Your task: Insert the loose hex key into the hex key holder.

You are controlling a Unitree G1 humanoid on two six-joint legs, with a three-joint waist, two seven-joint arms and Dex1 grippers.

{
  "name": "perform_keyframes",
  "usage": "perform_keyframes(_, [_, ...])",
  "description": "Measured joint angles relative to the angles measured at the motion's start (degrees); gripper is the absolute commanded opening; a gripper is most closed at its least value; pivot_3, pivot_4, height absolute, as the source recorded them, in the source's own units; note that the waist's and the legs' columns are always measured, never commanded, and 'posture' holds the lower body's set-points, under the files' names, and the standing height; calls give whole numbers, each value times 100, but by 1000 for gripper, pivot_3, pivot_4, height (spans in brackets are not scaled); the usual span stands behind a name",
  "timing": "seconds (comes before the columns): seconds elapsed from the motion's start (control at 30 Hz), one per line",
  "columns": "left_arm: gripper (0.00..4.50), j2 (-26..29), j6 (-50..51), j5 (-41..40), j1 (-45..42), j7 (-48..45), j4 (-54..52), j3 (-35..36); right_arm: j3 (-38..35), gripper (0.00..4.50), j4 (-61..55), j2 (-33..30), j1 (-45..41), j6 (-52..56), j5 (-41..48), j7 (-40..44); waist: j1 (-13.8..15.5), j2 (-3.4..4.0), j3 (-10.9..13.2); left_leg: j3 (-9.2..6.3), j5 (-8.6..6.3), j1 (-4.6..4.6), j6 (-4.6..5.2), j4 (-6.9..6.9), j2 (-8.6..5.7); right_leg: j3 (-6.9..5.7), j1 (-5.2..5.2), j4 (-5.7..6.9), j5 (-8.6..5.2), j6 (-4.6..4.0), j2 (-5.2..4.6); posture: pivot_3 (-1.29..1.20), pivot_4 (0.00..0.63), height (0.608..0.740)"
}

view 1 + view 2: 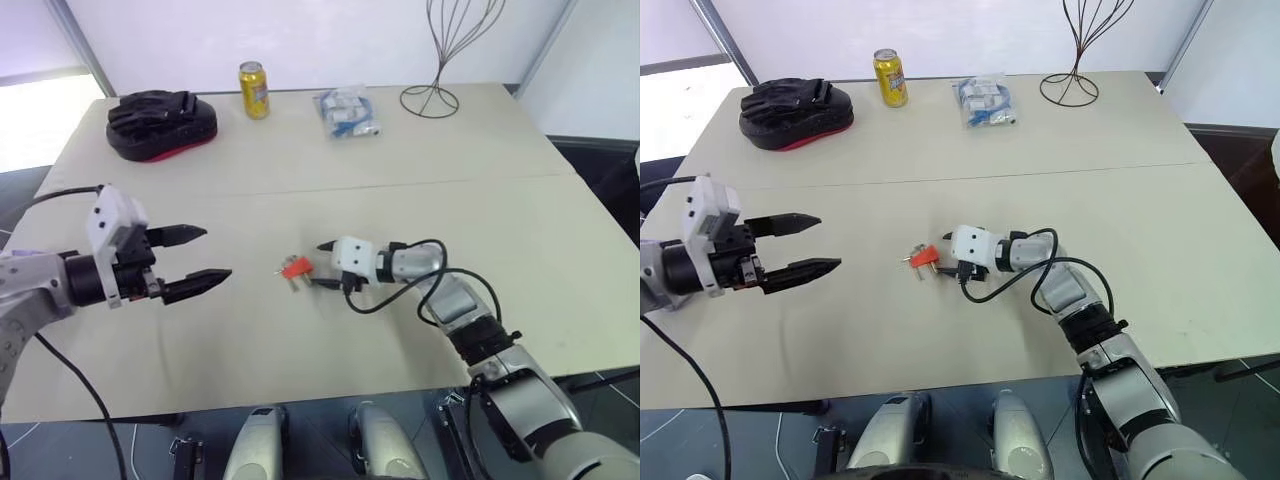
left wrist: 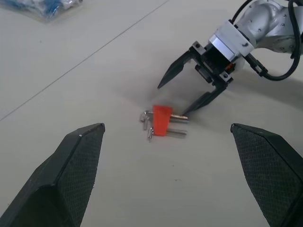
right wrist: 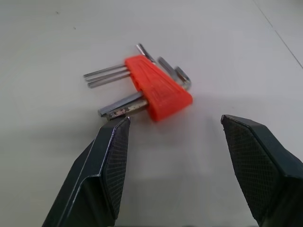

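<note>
one red-orange hex key holder (image 3: 158, 90) on the table (image 1: 520, 230), several grey keys in it, exact number hard to tell. two grippers: left gripper (image 1: 195, 256), right gripper (image 2: 176, 98). one yellow can (image 1: 254, 90), one black glove (image 1: 160, 122), one plastic bag (image 1: 347, 113), one wire stand (image 1: 440, 60).

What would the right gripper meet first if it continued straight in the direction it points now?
Most likely the hex key holder. The right gripper has open jaws and points at it from close by; one finger already looks level with the end of the thickest key, though contact is unclear.
</note>
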Motion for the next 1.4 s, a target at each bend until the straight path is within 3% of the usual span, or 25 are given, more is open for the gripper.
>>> perform_keyframes(0.3, [4458,-1,-2,0,14,9,-5,-15,192,3186,-493,386,79,444,0,-59,4,0,0,0,0,0,-1,2,-1,0,0,2,0,0,-1,0,150,740])
perform_keyframes(0.87, [4458,-15,-29,2,25,119,-62,-137,-164,3186,-357,-99,-394,851,386,418,1,-3,-2,0,1,2,-1,2,-1,-1,1,4,0,0,-1,0,150,740])
perform_keyframes(1.4, [4458,-16,-61,7,16,159,-101,-232,183,3186,100,-72,-237,84,-148,161,-9,-5,-3,1,1,10,-1,3,0,0,3,13,0,0,1,0,150,740])
